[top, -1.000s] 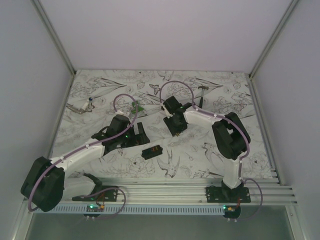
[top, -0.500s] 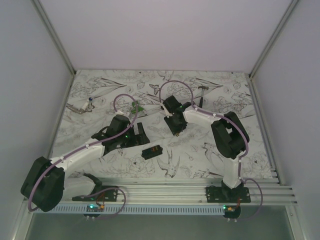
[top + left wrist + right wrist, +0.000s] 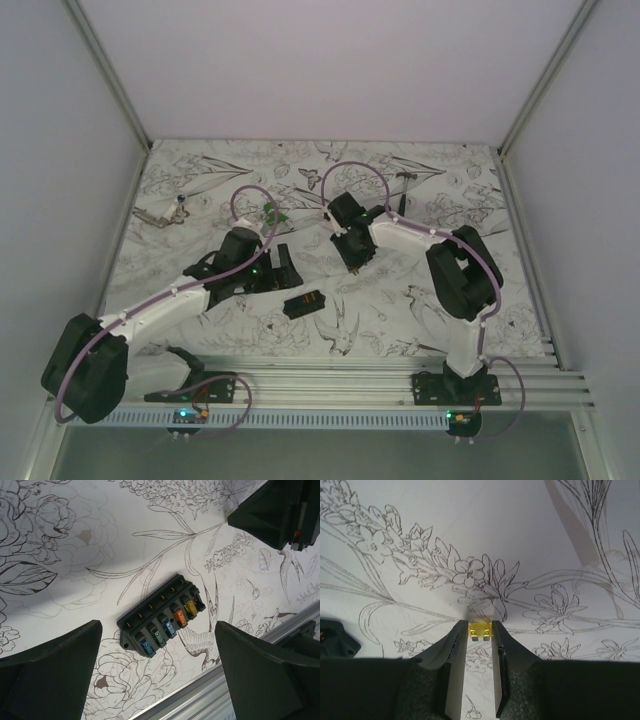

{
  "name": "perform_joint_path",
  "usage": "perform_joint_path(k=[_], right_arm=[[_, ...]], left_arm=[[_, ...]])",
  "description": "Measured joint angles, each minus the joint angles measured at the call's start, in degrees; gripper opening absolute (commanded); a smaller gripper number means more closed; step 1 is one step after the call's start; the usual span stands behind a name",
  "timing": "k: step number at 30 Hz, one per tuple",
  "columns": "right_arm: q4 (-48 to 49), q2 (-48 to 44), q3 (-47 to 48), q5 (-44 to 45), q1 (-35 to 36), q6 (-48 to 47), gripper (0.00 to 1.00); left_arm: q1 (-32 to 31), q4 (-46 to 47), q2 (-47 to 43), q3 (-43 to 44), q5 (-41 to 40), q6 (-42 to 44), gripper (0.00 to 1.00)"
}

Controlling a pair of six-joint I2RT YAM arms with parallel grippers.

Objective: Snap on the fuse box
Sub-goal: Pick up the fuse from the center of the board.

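Right gripper (image 3: pixel 480 626) pinches a small yellow fuse (image 3: pixel 480 630) at its fingertips. Left gripper (image 3: pixel 281 268) hangs wide open beside the fuse box (image 3: pixel 162 615), which lies flat on the floral table (image 3: pixel 430 300). Likely step: fetching a fuse. Next comes carrying it over and pressing it squarely into a slot.

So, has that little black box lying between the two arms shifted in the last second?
No. The fuse box sits at the same spot, just up and left of the printed bird.
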Motion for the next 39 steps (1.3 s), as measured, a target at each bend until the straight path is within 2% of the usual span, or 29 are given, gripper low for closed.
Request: perform_joint_path(k=[8,17,26,39], right_arm=[[1.05,-7.65,-2.4,-1.81,0.0,3.28,0.28],[6.8,-17.75,-4.48,-6.14,0.0,11.21,0.28],[16.7,-24.33,-9.46,-11.15,0.0,21.92,0.29],[27.78,-27.19,-17.03,-16.24,-0.07,34.84,0.27]], left_arm=[[-3.63,1.97,-0.76,0.5,-0.59,0.44,0.89],[-9.53,7.43,-2.25,2.32,-7.8,0.9,0.64],[-15.74,18.36,-2.05,2.91,-16.31,5.01,0.51],[-17.03,24.41,3.06,5.07,-21.44,8.98,0.36]])
